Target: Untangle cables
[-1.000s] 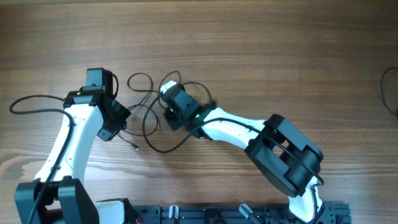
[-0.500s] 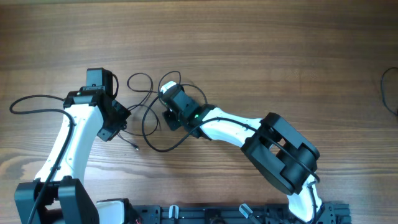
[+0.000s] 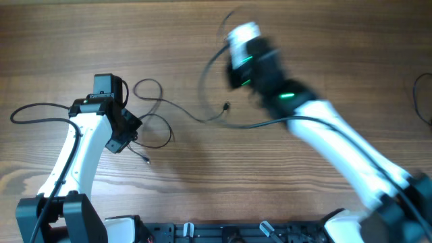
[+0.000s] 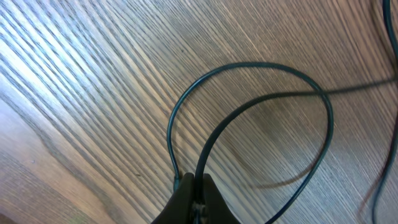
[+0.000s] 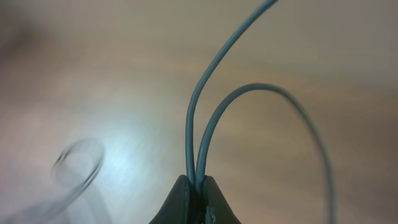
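The cables are thin black cords. One makes a small loop [image 3: 148, 88] beside my left gripper [image 3: 132, 132] and runs right along the table to a plug end [image 3: 227, 105]. Another plug [image 3: 147, 160] lies below the left gripper. The left wrist view shows a cable loop [image 4: 249, 68] on the wood, one strand of it pinched in my shut left gripper [image 4: 194, 180]. My right gripper [image 3: 235, 73], blurred with motion, is lifted at upper centre. In its wrist view the right gripper [image 5: 198, 180] is shut on two strands of cable [image 5: 214, 112], well above the table.
A thicker black arm cable [image 3: 37, 111] curves out to the left of the left arm. Another dark cord [image 3: 422, 98] shows at the right edge. The arm bases and a black rail [image 3: 236, 233] run along the front edge.
My right arm has swung up and to the right, pulling its cable out of the tangle, which is now stretched out. The right gripper closed on the cable. The left arm has stayed put.
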You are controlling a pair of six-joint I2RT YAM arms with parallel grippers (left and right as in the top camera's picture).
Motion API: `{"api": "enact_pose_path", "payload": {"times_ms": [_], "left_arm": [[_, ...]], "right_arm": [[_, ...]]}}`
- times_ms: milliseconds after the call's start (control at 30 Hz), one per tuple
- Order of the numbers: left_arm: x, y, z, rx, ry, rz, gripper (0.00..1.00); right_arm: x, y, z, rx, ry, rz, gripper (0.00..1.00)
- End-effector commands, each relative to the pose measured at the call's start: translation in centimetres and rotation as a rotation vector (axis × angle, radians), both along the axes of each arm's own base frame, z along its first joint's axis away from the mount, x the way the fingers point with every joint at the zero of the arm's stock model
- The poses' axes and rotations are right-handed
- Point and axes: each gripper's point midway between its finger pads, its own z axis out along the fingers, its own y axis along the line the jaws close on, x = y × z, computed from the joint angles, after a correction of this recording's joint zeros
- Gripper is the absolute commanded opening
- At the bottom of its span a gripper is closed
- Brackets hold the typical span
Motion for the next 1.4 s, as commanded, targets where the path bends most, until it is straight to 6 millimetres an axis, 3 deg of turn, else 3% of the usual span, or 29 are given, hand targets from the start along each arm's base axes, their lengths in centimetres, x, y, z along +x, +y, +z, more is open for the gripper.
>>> {"api": "enact_pose_path", "payload": {"times_ms": [0,167,333,533,667,800,1000,1033,1067,1133,1300,1367], "left_arm": [[0.2,-1.5,0.2,-0.091,-0.013,0.001,0.04],[0.2,-3.2,0.2,-0.146,-0.014,-0.032,0.04],[0.5,-5.2,0.2,-0.157,-0.025,-0.102,0.04],[1.9,-8.4,0.5,-0.162,-0.092,-0.217,0.04],[2.7,-10.6,0.9,-0.175,-0.140,-0.286,0.04],[3.1,-12.7,1.1,-0.205,-0.174,-0.277,0.04],[4.0,-15.8,1.8,-0.233,-0.245,-0.340,0.05],[4.1,-16.2,1.9,-0.236,-0.253,-0.351,0.06],[4.1,-17.0,2.1,-0.242,-0.269,-0.375,0.09],[4.1,-17.7,2.2,-0.244,-0.281,-0.395,0.10],[3.9,-18.4,2.2,-0.239,-0.285,-0.419,0.09],[3.9,-18.5,2.2,-0.240,-0.286,-0.424,0.06]], "right_arm": [[2.0,-8.1,2.4,-0.061,-0.064,-0.150,0.04],[4.6,-17.6,1.5,-0.139,-0.068,-0.321,0.04],[7.2,-25.5,0.4,-0.298,-0.122,-0.408,0.05],[10.5,-34.5,-4.3,-0.360,-0.144,-0.546,0.04],[12.3,-39.0,-8.0,-0.365,-0.184,-0.623,0.05],[13.2,-41.6,-11.5,-0.367,-0.210,-0.666,0.04],[13.5,-43.6,-17.5,-0.361,-0.098,-0.682,0.06],[13.4,-43.7,-18.1,-0.345,-0.086,-0.691,0.12],[13.2,-43.6,-18.6,-0.325,-0.064,-0.698,0.31],[13.0,-43.6,-18.6,-0.283,-0.046,-0.717,0.56],[11.8,-43.1,-17.4,-0.215,0.015,-0.746,1.00],[11.5,-42.3,-15.7,-0.173,0.022,-0.730,1.00]]}}
